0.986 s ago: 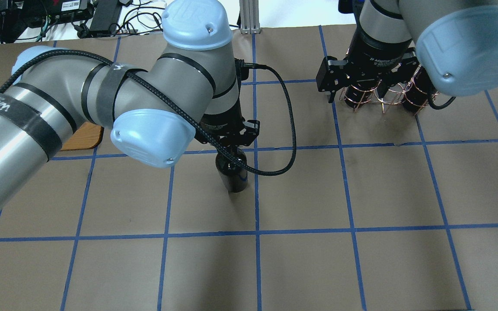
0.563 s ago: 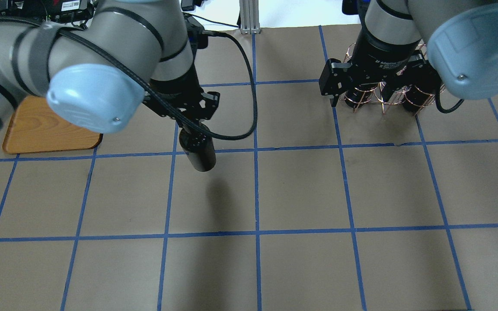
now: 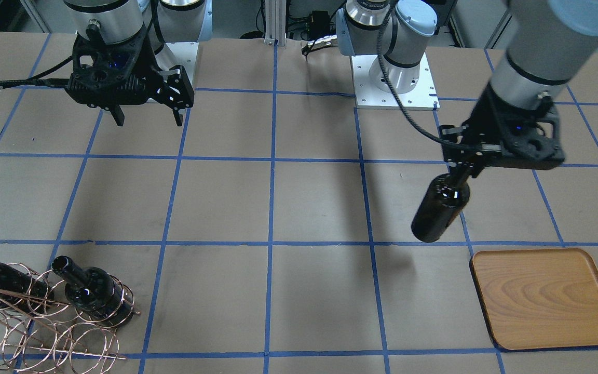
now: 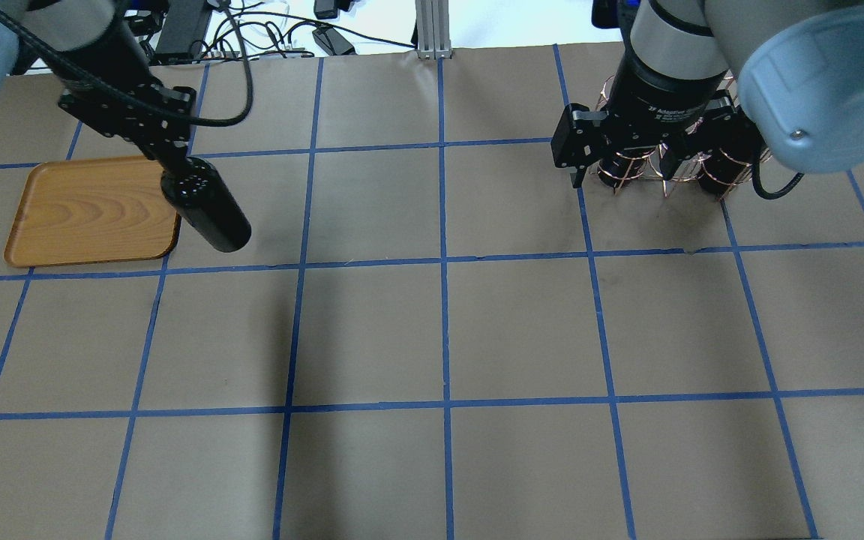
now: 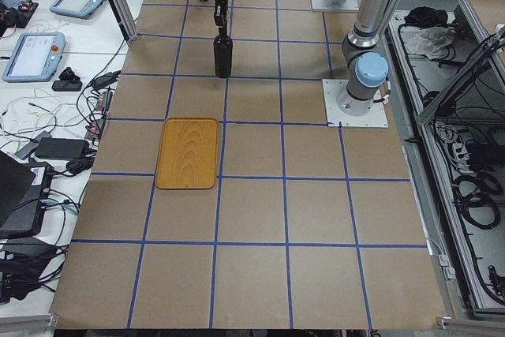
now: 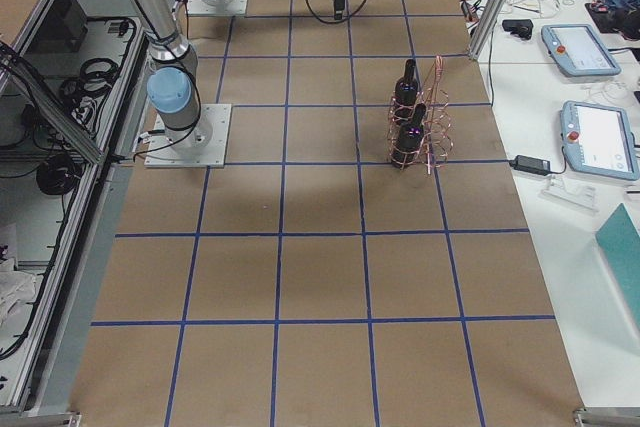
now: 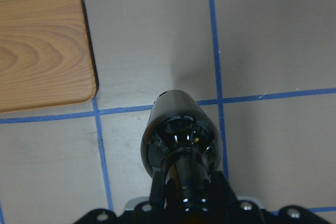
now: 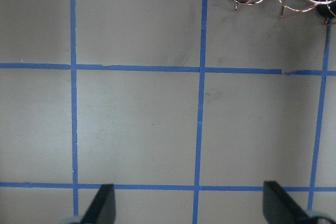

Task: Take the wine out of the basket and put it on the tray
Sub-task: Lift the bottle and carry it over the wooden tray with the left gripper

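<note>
Since a second earlier, left arm had swung the wine (image 3: 440, 210) from mid-surface over toward the tray (image 3: 543, 298); right arm barely shifted.

Front view: left end effector (image 3: 463, 174) clamped on the neck. Bottle hung tilted, base clear of the surface (image 3: 320, 202), just short of the tray's corner and not over it. Right end effector (image 3: 148, 120) spread wide, empty, well apart from the tray. Basket (image 3: 44, 322) far from the tray, two other bottles (image 3: 94, 293) in it.

Overhead: bottle body slanted across the tray's edge; its height made true overlap hard to judge.

Left side view: bottle aloft beyond the tray's far end.

Left wrist view: base beside the tray's rounded corner, gap visible.

Right wrist view: fingers far apart, nothing between.

Risks, as judged:
- Neck-only hold on glossy glass could let the bottle slip or swing under a fast move.
- Coming down tilted, the base could catch the low rim, shove the tray, or land on its edge and topple on release.
- Descending too early would set it beside the tray.
</note>
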Controlling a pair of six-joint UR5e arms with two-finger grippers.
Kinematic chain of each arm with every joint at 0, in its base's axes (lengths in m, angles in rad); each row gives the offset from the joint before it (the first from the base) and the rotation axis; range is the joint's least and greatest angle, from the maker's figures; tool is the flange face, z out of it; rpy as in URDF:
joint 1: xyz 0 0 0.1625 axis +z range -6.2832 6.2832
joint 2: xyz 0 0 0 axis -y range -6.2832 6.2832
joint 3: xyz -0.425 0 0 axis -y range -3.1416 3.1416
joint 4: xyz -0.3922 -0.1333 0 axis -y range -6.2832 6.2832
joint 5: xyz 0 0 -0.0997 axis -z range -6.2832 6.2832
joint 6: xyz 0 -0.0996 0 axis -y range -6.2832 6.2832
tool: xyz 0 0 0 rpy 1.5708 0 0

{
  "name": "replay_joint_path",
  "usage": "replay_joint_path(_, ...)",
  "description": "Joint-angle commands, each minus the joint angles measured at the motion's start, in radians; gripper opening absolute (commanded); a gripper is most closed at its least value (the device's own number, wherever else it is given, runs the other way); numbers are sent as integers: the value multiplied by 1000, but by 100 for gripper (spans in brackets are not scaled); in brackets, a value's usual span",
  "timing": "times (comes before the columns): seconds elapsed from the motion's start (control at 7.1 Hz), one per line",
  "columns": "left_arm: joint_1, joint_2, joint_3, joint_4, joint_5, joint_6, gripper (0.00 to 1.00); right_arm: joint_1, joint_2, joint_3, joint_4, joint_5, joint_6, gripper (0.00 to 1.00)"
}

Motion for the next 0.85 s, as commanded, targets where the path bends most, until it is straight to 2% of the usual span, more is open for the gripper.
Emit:
replay_joint_path(0.0,169,-50,63,-35,-2,187,0,-1,-5,-1,-5,2,0,100)
replay_joint_path(0.28,279,-123,121,-7,-12,354,0,-1,-8,-3,-3,11,-11,100)
replay_joint_path(0.56,286,-221,168,97,-14,361,0,-1,-13,-3,0,10,-11,100)
replay_joint_path(0.7,294,-266,196,105,-14,369,0,-1,-13,-4,-2,11,-12,100)
